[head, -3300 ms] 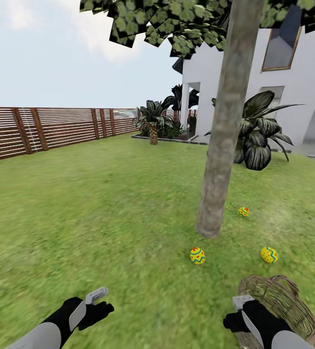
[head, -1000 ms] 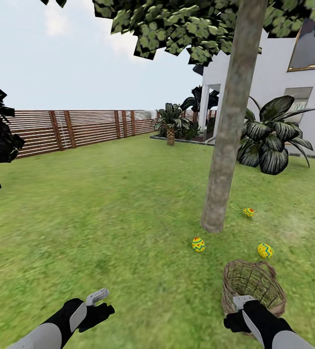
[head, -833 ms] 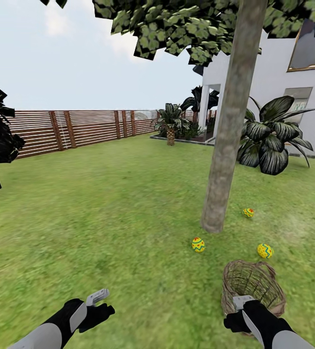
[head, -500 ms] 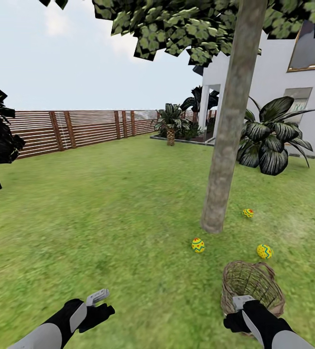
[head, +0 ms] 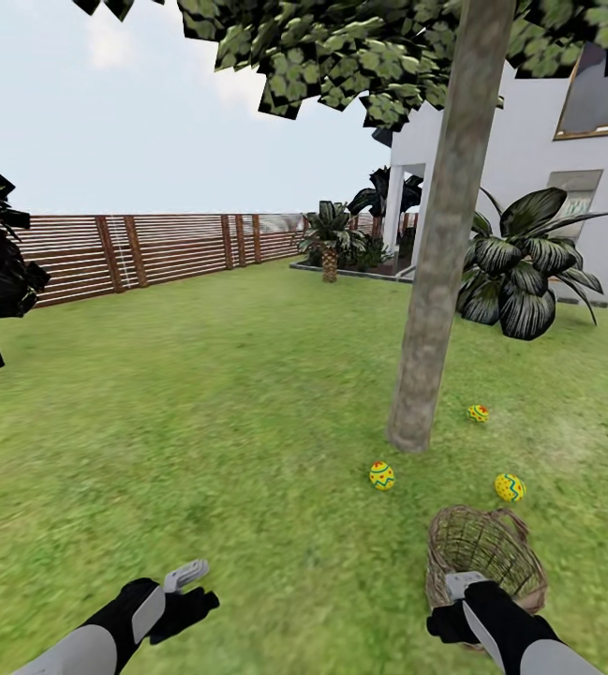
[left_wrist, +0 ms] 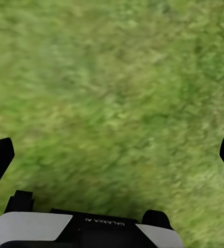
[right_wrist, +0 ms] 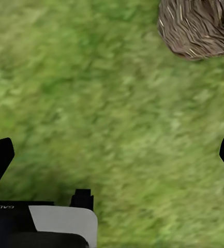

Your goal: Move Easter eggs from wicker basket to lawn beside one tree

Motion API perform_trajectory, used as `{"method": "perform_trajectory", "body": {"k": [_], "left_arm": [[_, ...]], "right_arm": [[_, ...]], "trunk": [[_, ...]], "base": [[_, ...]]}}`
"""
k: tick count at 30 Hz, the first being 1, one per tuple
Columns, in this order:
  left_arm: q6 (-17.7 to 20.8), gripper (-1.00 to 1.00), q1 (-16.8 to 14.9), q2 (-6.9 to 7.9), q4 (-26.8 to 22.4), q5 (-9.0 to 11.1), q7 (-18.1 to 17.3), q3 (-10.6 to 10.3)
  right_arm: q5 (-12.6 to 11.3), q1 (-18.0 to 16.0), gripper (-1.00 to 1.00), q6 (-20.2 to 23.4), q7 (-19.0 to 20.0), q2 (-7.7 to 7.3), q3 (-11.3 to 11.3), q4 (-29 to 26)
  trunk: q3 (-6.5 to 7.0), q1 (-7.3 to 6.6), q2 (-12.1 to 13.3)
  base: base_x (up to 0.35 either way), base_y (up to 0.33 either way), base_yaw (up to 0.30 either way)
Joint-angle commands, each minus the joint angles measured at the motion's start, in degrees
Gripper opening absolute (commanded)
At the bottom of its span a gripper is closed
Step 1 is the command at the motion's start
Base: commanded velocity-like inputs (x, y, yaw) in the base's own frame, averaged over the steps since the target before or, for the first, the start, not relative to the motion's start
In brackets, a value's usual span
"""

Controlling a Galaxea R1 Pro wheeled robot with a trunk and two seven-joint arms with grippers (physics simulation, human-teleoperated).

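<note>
Three Easter eggs [head: 382, 475] lie on the lawn [head: 200, 412] around the foot of the tree [head: 435, 281], one in front of the trunk and two to its right. The wicker basket [head: 483, 553] stands nearby, with no egg visible in the part of its interior that shows. The left gripper [left_wrist: 112, 155] and the right gripper [right_wrist: 112, 155] hang over grass, jaws spread wide and empty.

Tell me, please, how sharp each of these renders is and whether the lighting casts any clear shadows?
Head view: fairly sharp; the three Easter eggs and tree are crisp, light flat, no distinct cast shadows on the lawn. Left wrist view: grass smeared and soft. Right wrist view: grass equally blurry, the wicker basket slightly clearer.
</note>
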Motion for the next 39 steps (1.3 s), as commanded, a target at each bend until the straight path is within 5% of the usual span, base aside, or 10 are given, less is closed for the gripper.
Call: {"method": "perform_trajectory", "body": {"k": [1, 12, 18, 22, 26, 32, 39], "left_arm": [[0.36, 1.00, -0.02, 0.04, 0.27, 0.58, 0.02, -0.03], [0.39, 1.00, -0.02, -0.23, 2.16, 0.58, -0.02, -0.12], [0.38, 1.00, -0.02, 0.16, 5.13, 0.51, -0.04, -0.14], [0.36, 1.00, -0.02, 0.32, 6.14, 0.49, -0.06, -0.23], [0.09, 1.00, -0.02, 1.74, 9.24, 0.49, -0.05, -0.21], [-6.61, 1.00, 0.49, 3.74, 13.87, 0.41, -0.13, -0.29], [-7.59, 1.00, 5.75, 4.15, 14.26, 0.40, -0.17, -0.37]], "right_arm": [[0.37, -0.04, 1.00, 0.33, 0.33, -0.01, 0.26, -0.12], [0.33, -0.05, 1.00, 0.49, 0.33, 1.22, 0.32, 0.32], [0.39, -0.05, 1.00, -0.16, 0.26, 3.11, 0.27, 4.35], [0.33, -0.05, 1.00, -6.51, 0.25, 3.44, 0.25, 9.30], [0.28, -0.06, 1.00, -8.36, 0.24, 3.50, 0.24, 12.63], [0.26, -0.05, 1.00, -13.52, 0.13, 3.48, 0.24, 18.58], [0.25, 1.78, 1.00, -17.76, -2.06, 3.47, 0.24, 23.03]], "trunk": [[0.09, -0.21, 0.35], [2.07, -2.63, 4.76], [3.15, -3.94, 7.16], [3.86, -4.82, 8.77], [4.58, -5.70, 10.37], [5.66, -7.02, 12.78], [6.92, -8.56, 15.59]], "base": [[0.000, 0.000, 0.000], [0.000, 0.000, 0.000], [0.000, 0.000, 0.000], [0.000, 0.000, 0.000], [0.000, 0.000, 0.000], [0.000, 0.000, 0.000], [0.000, 0.000, 0.000]]}}
